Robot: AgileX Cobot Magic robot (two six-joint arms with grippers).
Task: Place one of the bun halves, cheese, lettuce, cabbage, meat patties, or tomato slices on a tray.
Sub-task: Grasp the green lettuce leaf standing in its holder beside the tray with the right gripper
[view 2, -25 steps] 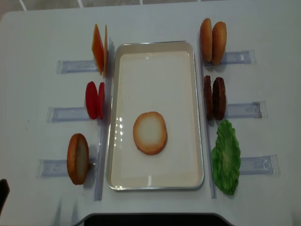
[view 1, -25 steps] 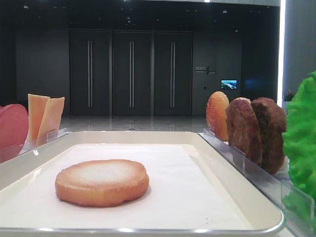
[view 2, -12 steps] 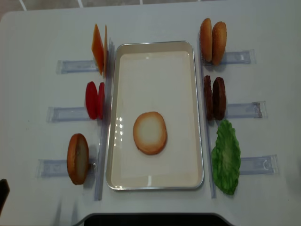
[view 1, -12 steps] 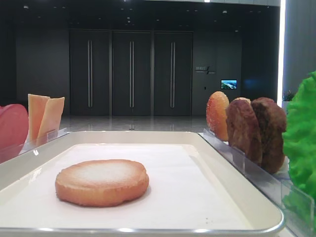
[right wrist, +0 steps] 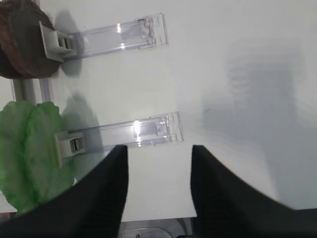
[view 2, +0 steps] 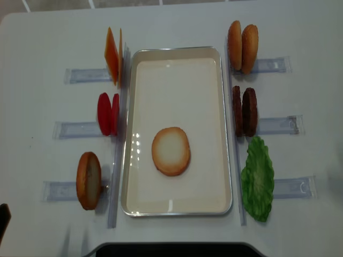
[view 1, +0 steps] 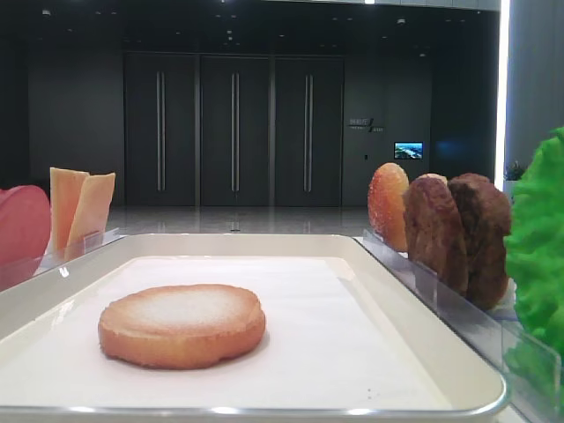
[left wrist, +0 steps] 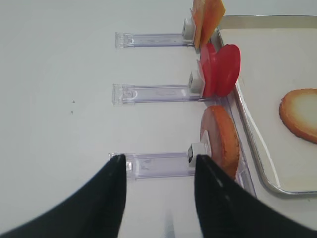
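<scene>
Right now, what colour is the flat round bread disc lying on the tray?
Golden-brown at the edge with a paler face; the flat round bread disc shows best from overhead.

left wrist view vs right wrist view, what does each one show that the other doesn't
Only the left wrist view shows the cheese, tomato slices, a standing bun half and the open left gripper. Only the right wrist view shows the lettuce, a meat patty and the open right gripper. Both show clear racks on the white table.

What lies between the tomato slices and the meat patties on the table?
The tray lies between the tomato slices and the meat patties; that stretch of it is bare paper, as the overhead view shows.
</scene>
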